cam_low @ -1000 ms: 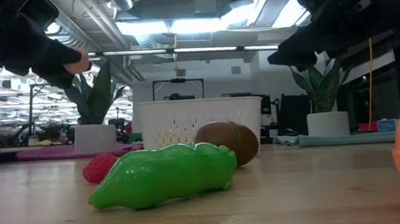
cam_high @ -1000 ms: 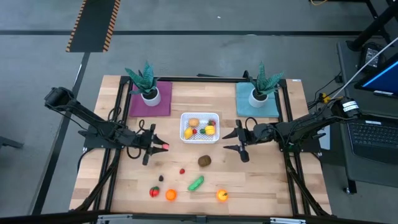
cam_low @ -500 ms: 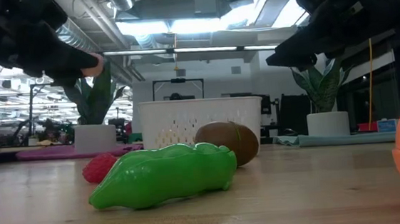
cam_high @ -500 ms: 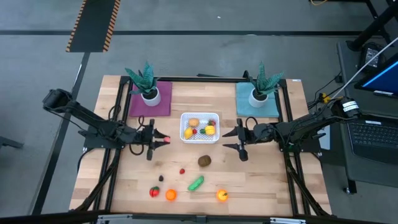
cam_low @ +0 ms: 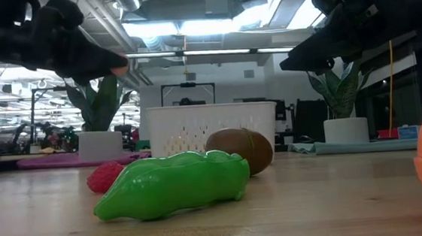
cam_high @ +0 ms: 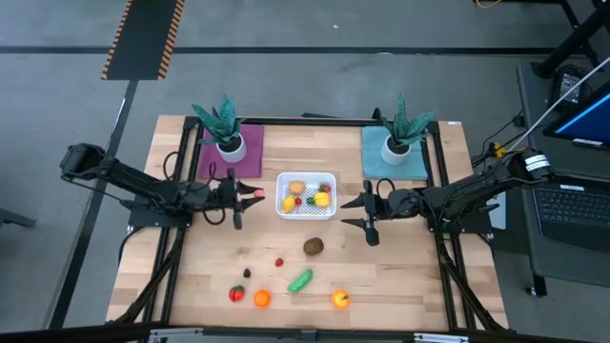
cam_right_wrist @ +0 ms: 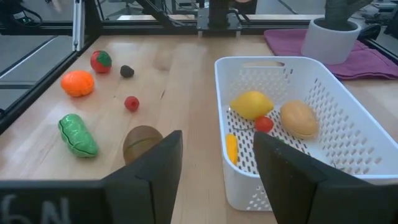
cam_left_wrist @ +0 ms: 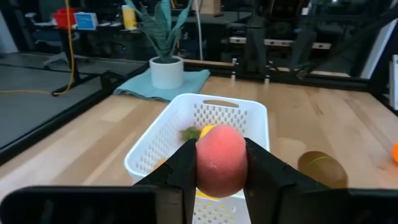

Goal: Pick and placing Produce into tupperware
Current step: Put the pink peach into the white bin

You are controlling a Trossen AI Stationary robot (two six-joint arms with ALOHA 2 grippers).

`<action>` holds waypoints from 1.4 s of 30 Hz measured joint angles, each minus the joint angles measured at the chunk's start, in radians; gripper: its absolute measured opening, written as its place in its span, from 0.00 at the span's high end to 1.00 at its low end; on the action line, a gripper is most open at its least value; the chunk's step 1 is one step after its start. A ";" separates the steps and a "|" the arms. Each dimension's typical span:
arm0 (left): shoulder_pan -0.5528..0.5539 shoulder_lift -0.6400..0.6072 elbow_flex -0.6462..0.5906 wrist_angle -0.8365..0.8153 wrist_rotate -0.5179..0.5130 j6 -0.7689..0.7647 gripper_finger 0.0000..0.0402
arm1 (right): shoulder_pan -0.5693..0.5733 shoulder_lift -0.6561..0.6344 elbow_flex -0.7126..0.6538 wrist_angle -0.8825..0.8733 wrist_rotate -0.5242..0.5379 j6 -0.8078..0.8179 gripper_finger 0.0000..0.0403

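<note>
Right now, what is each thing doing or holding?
Left end effector: shut on a peach, near the basket.
Right end effector: open, empty, beside the basket.
Basket: upright, holding several toy fruits.
Green vegetable: lying on the table.
Kiwi: resting on the table.

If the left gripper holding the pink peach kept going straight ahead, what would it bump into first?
Probably the white plastic perforated basket. The left gripper, shut on the round pink peach, points right at its near wall, though it may be high enough to pass over the rim.
</note>
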 joint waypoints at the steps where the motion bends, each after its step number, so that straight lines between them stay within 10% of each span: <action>1: 0.005 0.000 0.000 0.000 0.000 0.000 0.76 | 0.000 0.000 0.000 0.000 0.000 0.000 0.50; 24: 0.035 0.019 0.000 0.073 0.049 -0.003 0.78 | -0.021 0.000 0.000 0.000 0.000 -0.003 0.50; 42: 0.169 0.381 0.197 0.176 0.190 0.031 0.76 | -0.098 0.000 0.000 0.026 -0.001 -0.029 0.50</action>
